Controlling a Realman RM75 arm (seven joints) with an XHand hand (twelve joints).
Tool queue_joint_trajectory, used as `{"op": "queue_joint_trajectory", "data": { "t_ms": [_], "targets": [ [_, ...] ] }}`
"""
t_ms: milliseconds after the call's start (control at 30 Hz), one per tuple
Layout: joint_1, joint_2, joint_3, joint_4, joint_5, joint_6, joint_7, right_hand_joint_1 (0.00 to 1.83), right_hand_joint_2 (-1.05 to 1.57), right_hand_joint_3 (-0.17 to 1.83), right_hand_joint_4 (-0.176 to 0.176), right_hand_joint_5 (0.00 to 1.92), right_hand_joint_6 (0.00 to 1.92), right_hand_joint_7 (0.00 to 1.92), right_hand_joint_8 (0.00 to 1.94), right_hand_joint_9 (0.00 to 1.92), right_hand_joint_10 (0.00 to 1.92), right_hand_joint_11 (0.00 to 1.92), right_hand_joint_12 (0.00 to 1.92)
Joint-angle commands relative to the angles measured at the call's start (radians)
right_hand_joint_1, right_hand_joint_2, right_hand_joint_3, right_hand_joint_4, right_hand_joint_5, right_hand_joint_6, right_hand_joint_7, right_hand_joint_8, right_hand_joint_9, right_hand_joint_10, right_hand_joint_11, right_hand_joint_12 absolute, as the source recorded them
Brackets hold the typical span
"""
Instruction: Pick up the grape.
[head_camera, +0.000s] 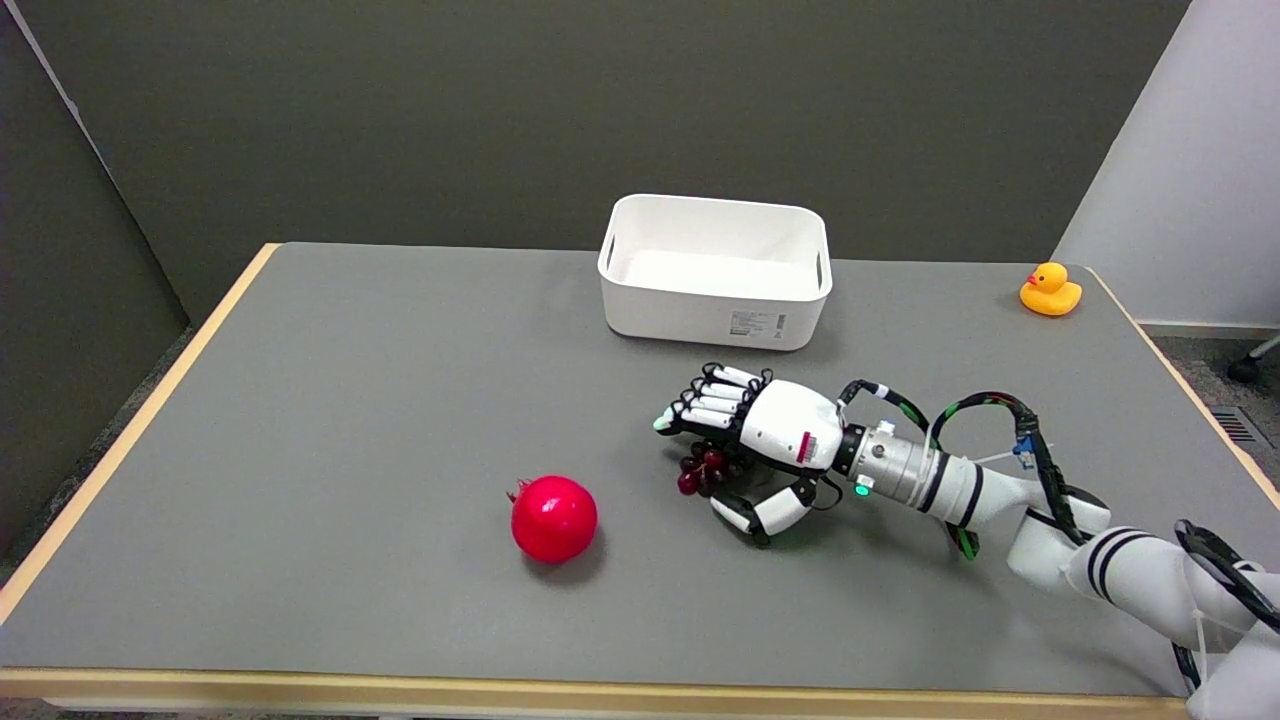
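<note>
Your right hand (760, 450) is low over the grey table (330, 420), palm down, reaching in from the lower right. Its fingers (715, 405) lie side by side, stretched out toward the left above the grape cluster (700, 473), and the thumb (755, 512) sits apart on the near side, curled in toward the fruit. The hand is partly closed around the cluster without clamping it: fingers over the top, thumb just beside the near edge. You cannot tell from this view whether any pad actually touches the grapes, since the palm hides most of the bunch.

The dark red grapes rest on the table under the hand, near the table's middle. Only the left end of the bunch shows from beneath the fingers; its long axis and the way the stem points are hidden.

A red pomegranate (553, 518) lies to the left of the hand, well apart from it. A white bin (715, 300) stands beyond the hand, and a yellow rubber duck (1049, 290) sits at the far right corner.
</note>
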Motion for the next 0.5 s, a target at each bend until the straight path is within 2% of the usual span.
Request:
{"op": "queue_joint_trajectory", "data": {
  "t_ms": [33, 200, 267, 400, 433, 467, 500],
  "targets": [
    [0.063, 0.011, -0.009, -0.059, -0.024, -0.038, 0.025, 0.76, 0.69, 1.02, 0.001, 0.25, 0.49, 0.32, 0.42, 0.22, 0.73, 0.01, 1.11],
    [0.069, 0.013, -0.009, -0.072, -0.030, -0.040, 0.026, 0.79, 0.70, 1.02, 0.003, 0.25, 0.50, 0.33, 0.43, 0.24, 0.75, 0.03, 1.13],
    [0.074, 0.012, -0.012, -0.081, -0.043, -0.041, 0.026, 0.90, 0.78, 0.98, 0.030, 0.34, 0.77, 0.51, 0.60, 0.41, 0.91, 0.24, 1.43],
    [0.074, 0.011, -0.012, -0.081, -0.059, -0.050, 0.026, 0.97, 0.87, 0.92, 0.066, 0.43, 1.08, 0.66, 0.83, 0.59, 1.18, 0.51, 1.67],
    [0.071, 0.011, -0.013, -0.078, -0.059, -0.056, 0.026, 1.02, 0.97, 0.73, 0.040, 0.46, 1.25, 0.70, 0.99, 0.63, 1.21, 0.57, 1.72],
    [0.071, 0.011, -0.015, -0.077, -0.059, -0.060, 0.026, 1.08, 1.13, 0.38, -0.020, 0.49, 1.49, 0.73, 1.21, 0.65, 1.22, 0.59, 1.74],
    [0.071, 0.011, -0.016, -0.076, -0.059, -0.063, 0.026, 1.12, 1.24, 0.14, -0.062, 0.51, 1.66, 0.77, 1.37, 0.67, 1.22, 0.61, 1.75]
  ]
}}
